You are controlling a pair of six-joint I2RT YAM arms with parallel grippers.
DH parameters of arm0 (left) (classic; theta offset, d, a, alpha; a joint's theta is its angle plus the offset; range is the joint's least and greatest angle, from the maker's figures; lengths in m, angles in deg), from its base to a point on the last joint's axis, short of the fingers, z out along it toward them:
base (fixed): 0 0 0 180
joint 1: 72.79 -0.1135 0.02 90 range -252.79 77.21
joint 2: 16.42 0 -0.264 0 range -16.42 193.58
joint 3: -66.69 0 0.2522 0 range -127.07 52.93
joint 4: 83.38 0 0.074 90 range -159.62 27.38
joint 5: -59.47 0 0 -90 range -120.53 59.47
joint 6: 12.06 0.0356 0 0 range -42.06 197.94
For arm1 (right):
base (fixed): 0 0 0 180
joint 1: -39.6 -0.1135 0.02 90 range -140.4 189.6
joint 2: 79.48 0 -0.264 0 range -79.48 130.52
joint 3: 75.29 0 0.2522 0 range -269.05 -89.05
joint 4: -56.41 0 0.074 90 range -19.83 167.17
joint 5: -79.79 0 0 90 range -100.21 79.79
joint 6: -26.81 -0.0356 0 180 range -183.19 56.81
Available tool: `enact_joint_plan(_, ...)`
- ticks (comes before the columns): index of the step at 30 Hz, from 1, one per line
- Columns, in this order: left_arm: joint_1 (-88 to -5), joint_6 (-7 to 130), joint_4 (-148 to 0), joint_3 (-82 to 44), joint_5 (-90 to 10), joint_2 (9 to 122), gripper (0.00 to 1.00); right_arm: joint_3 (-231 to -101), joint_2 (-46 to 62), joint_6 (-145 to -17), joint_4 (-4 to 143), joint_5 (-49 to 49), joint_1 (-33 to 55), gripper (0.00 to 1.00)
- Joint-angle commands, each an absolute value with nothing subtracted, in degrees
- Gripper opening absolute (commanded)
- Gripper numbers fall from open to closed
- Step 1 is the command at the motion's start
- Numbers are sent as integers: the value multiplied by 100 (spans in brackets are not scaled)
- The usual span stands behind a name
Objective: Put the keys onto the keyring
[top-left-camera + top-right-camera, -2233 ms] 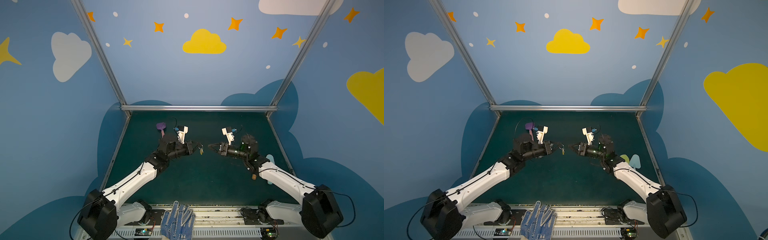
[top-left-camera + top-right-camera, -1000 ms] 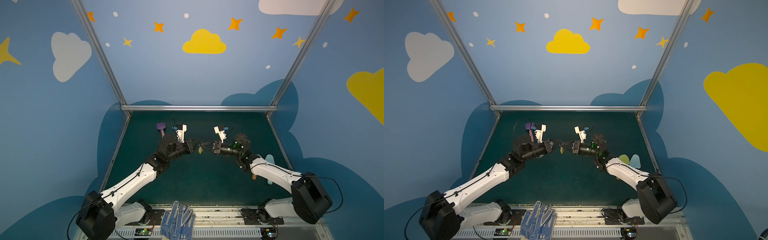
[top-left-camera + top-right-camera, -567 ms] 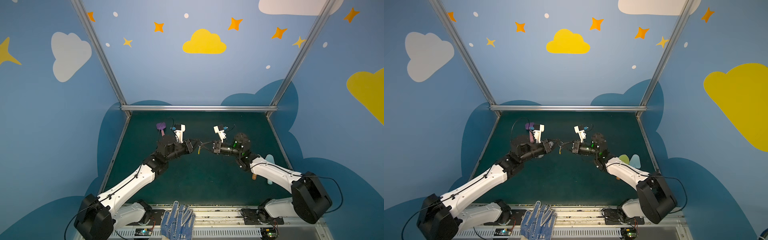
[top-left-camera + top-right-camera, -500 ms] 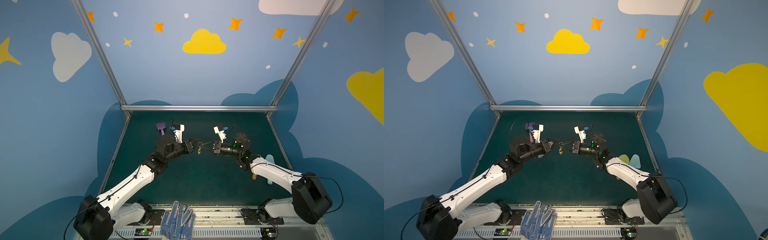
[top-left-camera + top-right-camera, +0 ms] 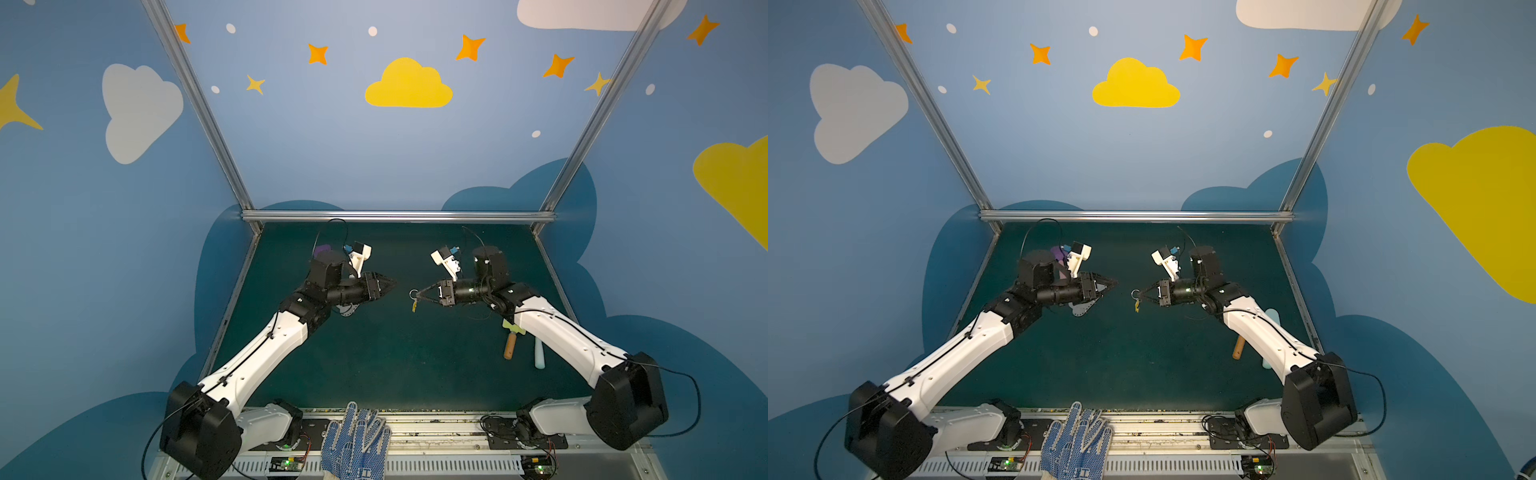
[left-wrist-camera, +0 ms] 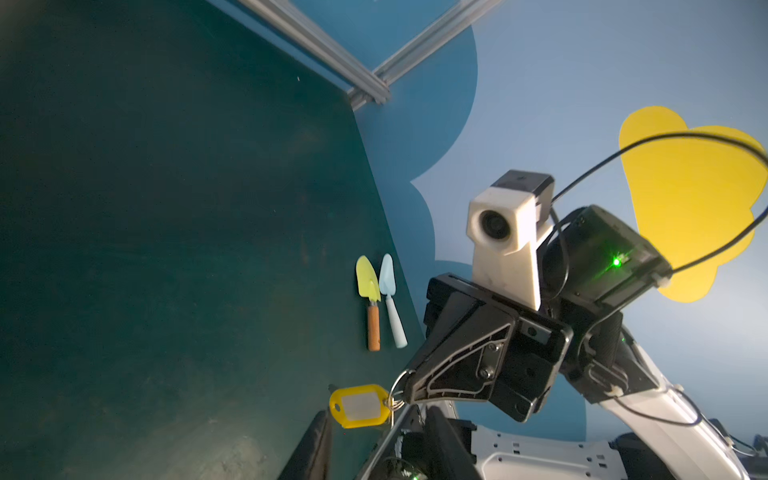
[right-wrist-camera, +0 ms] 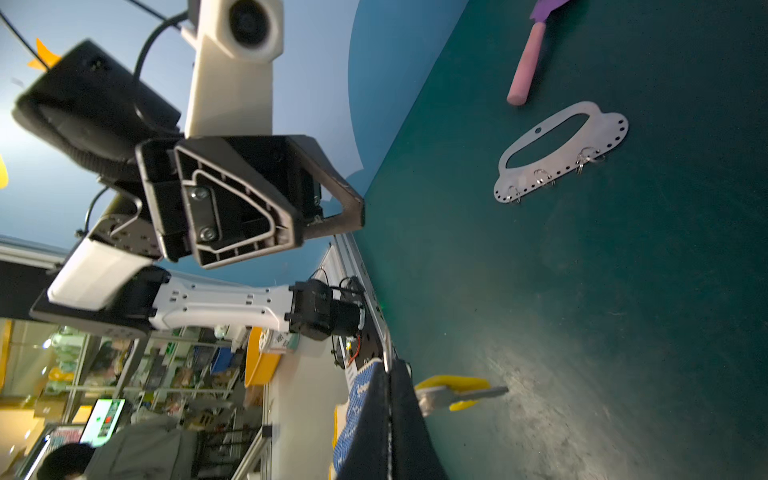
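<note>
Slippage is the main worry. The keyring [image 5: 1080, 310] lies flat and unheld on the table [image 5: 374, 365], largely covered by the left arm in both top views; nudged, it would probably slide rather than take a key. The left pincer [image 5: 388, 285] hangs empty, fingers apart. Across the gap, the keys [image 5: 414, 304] dangle from their small split ring, which the right pincer [image 5: 419, 293] clamps by its very tips — a swing could shake them loose. How many keys hang there is hard to tell.
</note>
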State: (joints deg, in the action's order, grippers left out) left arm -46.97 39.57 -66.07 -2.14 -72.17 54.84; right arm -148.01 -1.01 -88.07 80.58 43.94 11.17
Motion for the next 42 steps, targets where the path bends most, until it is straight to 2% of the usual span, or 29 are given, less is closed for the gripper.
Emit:
enact_joint_plan(1,-4713,4195,-6434,-357,-8320,5695,36,-15087,0,-7877,9092,4952,1143,0)
enact_joint_plan(10,-4617,4153,-6880,-356,-9193,5938,30,-15272,36,-7823,9105,5444,1130,0)
enact_joint_plan(16,-4536,4175,-7001,-376,-9337,5969,34,-15286,77,-7805,9112,5501,1086,0)
enact_joint_plan(20,-4500,4158,-7081,-384,-9398,6000,33,-15303,103,-7800,9123,5510,1068,0)
enact_joint_plan(24,-4414,4204,-7024,-446,-9420,6074,25,-15313,103,-7810,9111,5523,1051,0)
enact_joint_plan(28,-4331,4286,-6915,-533,-9389,6174,23,-15328,98,-7804,9107,5569,1037,0)
enact_joint_plan(32,-4282,4363,-6857,-611,-9394,6250,16,-15321,67,-7787,9114,5588,1024,0)
enact_joint_plan(37,-4281,4367,-6822,-638,-9324,6251,20,-15321,75,-7784,9110,5633,1009,0)
enact_joint_plan(39,-4280,4384,-6822,-639,-9337,6241,13,-15328,77,-7785,9106,5633,1007,0)
enact_joint_plan(42,-4282,4380,-6822,-630,-9327,6218,10,-15330,79,-7784,9108,5620,1007,0)
